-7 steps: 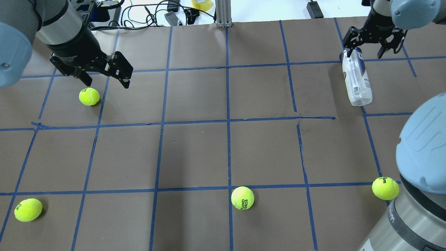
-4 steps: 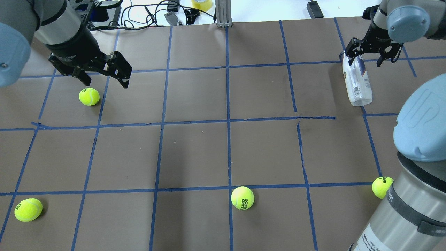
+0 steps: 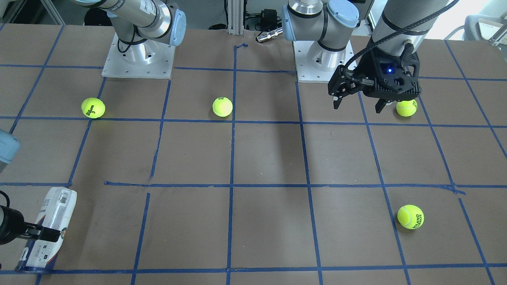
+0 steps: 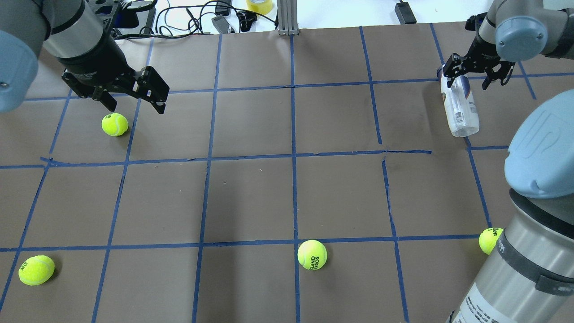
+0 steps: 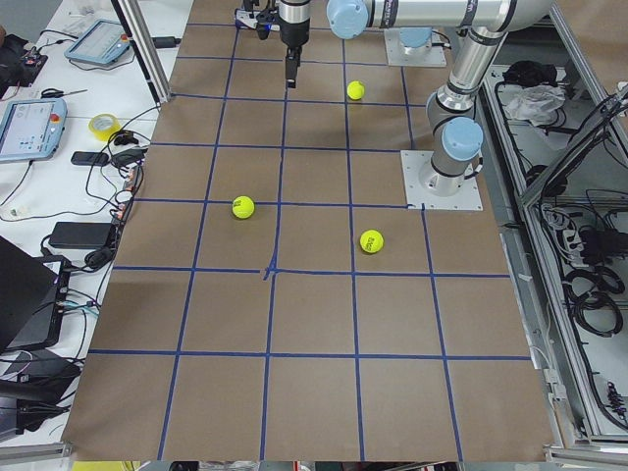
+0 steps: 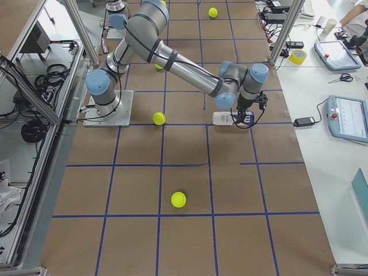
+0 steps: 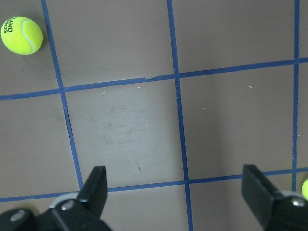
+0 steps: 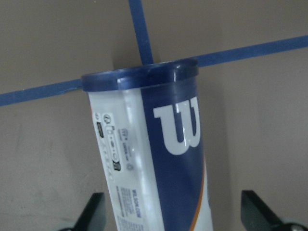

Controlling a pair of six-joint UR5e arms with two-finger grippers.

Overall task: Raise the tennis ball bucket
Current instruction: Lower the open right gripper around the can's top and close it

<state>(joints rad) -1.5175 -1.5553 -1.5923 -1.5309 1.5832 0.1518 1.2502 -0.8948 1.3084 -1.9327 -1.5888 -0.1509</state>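
The tennis ball bucket (image 4: 459,105) lies on its side at the table's far right, a clear can with a white and navy label. It also shows in the front view (image 3: 49,223), navy rim toward the camera, and the right wrist view (image 8: 154,159), navy rim pointing away. My right gripper (image 4: 476,75) is open and low over the can's far, rim end. Its fingers (image 8: 91,211) stand on either side of the can, not pressed on it. My left gripper (image 4: 136,105) is open and empty, hovering at the far left, just beyond a tennis ball (image 4: 115,124).
Three more tennis balls lie along the near row: near left (image 4: 36,270), near middle (image 4: 312,255) and near right (image 4: 491,240), beside my right arm's base. Cables and a tape roll (image 4: 259,4) lie beyond the table's far edge.
My right gripper has dropped lower over the can's far end, still open. The right arm's elbow has shifted in the overhead view. The can and the left arm have barely moved.
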